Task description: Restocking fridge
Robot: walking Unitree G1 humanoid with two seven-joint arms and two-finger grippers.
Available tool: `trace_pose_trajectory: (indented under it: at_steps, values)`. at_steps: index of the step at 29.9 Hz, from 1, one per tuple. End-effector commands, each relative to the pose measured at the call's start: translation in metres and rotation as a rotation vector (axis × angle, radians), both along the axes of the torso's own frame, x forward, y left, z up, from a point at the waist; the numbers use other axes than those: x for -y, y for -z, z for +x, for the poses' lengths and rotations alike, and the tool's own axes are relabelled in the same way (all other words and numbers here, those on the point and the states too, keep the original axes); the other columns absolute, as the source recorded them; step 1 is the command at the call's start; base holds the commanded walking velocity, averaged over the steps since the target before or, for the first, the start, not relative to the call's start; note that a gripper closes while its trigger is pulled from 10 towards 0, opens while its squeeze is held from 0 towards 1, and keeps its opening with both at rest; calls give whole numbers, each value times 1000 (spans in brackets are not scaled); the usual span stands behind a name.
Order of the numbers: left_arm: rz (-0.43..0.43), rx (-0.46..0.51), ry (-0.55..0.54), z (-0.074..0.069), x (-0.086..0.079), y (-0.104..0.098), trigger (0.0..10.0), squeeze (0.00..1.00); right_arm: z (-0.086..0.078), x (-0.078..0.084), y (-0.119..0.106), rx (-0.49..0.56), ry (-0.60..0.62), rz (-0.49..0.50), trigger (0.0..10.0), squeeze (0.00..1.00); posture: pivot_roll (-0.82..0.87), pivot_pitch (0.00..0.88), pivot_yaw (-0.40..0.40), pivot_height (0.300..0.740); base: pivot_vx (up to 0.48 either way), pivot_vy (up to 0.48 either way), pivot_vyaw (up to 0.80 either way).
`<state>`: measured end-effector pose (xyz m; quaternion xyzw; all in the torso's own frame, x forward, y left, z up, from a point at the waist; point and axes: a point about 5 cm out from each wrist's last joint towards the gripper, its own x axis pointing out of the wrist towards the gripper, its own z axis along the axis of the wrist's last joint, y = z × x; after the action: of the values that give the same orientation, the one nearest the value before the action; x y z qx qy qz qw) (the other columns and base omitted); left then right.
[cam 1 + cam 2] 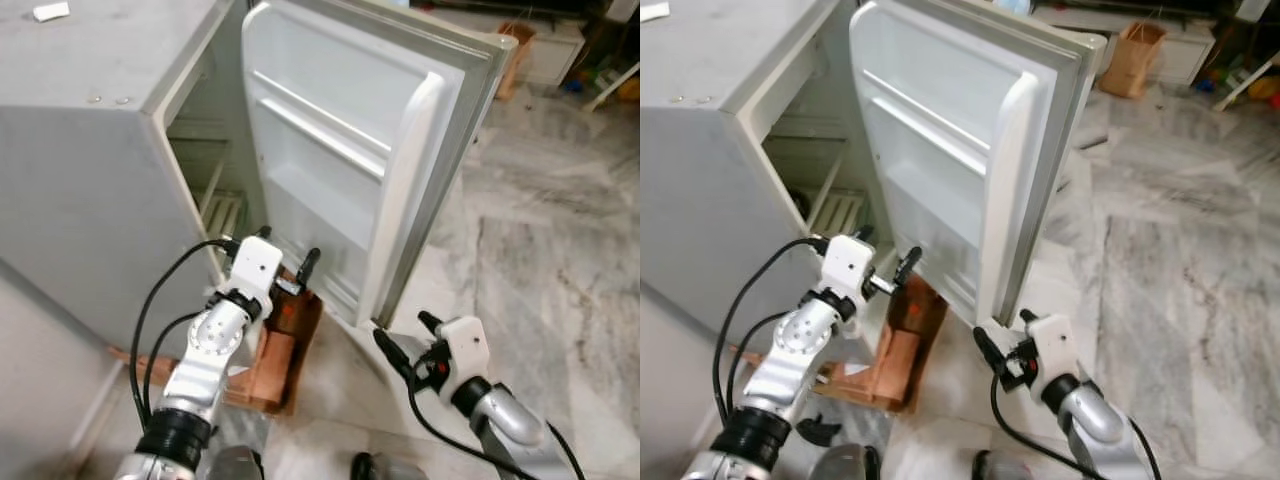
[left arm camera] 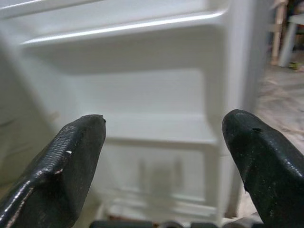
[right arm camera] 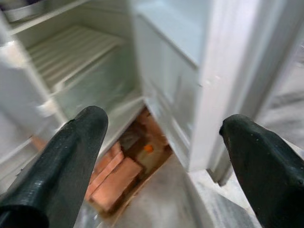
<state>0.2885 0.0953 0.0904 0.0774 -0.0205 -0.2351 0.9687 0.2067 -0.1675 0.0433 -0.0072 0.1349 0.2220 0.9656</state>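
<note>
Both grippers stand with fingers spread and nothing between them. Left gripper (image 1: 288, 262), jaws parted and empty, is raised toward the lower part of the fridge door (image 1: 350, 150), its fingertips just short of the bottom door shelf (image 2: 156, 135), which fills the space ahead of them in the left wrist view. Right gripper (image 1: 402, 340), likewise released and empty, hangs lower, near the door's outer edge and well above the marble floor (image 1: 540, 260). Between the two arms, on the floor at the foot of the fridge (image 1: 90, 180), sits an open cardboard box (image 1: 290, 350); the right wrist view shows brownish packets and a small orange item inside it, presumably the stock to be loaded, though their kind cannot be told. Inside the cabinet, a white wire shelf (image 3: 71, 52) lies bare, with a round metal vessel on the level above. Door shelves appear unfilled. Judged from this arrangement, restocking has barely begun and the next step is to open the fridge door wider with the left gripper. Risks: the left fingers, so near the door liner, could nudge the door and swing it toward the right arm; either arm dipping into the box could catch its flaps or the door's lower corner; loose cables on the forearms could snag the door edge.
</note>
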Motion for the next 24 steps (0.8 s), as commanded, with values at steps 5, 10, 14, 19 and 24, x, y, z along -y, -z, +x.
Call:
trace_pose_trajectory:
  at_steps: [5, 10, 14, 19, 24]
  values:
    - [-9, -1, 43, -3, 15, -1, 10000, 0, -3, 12, 15, -34, 38, -22, 10000, 0, 58, 63, 6, 740, 268, -394, -774]
    - [19, -7, 28, -1, 13, 1, 10000, 0, -1, 16, 24, -42, 44, -24, 10000, 0, 59, 63, 11, 740, 378, -194, -200]
    - [50, -25, -31, 4, 6, 5, 10000, 0, 2, 18, 29, -37, 43, -30, 10000, 0, 53, 63, 15, 740, 476, 0, 0]
    - [63, -40, -61, 8, 2, 7, 10000, 0, 5, 18, 35, -38, 46, -30, 10000, 0, 52, 65, 20, 740, 480, 0, 0]
    - [104, -60, -109, 22, 3, 11, 10000, 0, 7, 19, 47, -52, 53, -31, 10000, 0, 51, 62, 21, 740, 480, 0, 0]
